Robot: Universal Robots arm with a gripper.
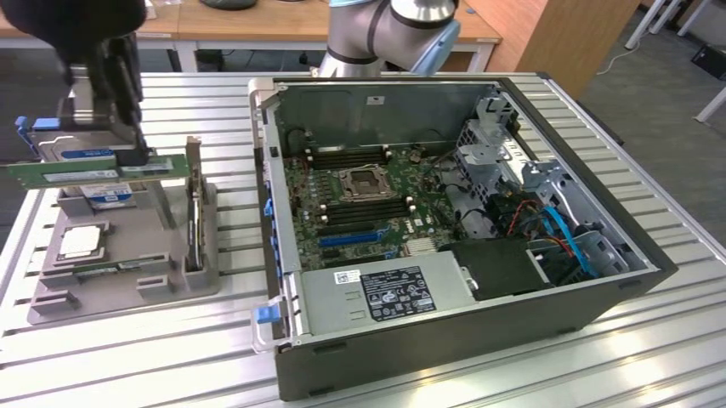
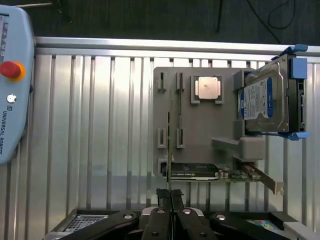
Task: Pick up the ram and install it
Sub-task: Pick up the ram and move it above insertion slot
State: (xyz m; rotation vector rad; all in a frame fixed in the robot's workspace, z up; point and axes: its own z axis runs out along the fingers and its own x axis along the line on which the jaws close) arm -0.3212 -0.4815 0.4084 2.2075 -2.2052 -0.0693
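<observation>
The ram (image 1: 68,172) is a long green stick hanging level over the grey holder (image 1: 125,276) at the exterior view's left. My gripper (image 1: 105,146) comes down from above, shut on the stick's middle. The wrist view sees the ram (image 2: 170,150) edge-on as a thin line running out from between my gripper's (image 2: 170,207) black fingers (image 2: 159,220), above the grey holder (image 2: 200,132). The open computer case (image 1: 590,306) lies to the exterior view's right, its motherboard (image 1: 375,200) showing long dark memory slots (image 1: 360,209) beside the processor socket (image 1: 363,181).
On the holder are a silver processor chip (image 1: 82,242), a hard drive (image 2: 265,97) with blue rails, and an upright expansion card (image 1: 195,212). A teach pendant (image 2: 10,85) lies on the slatted metal table (image 1: 136,357). The arm's base (image 1: 392,34) stands behind the case.
</observation>
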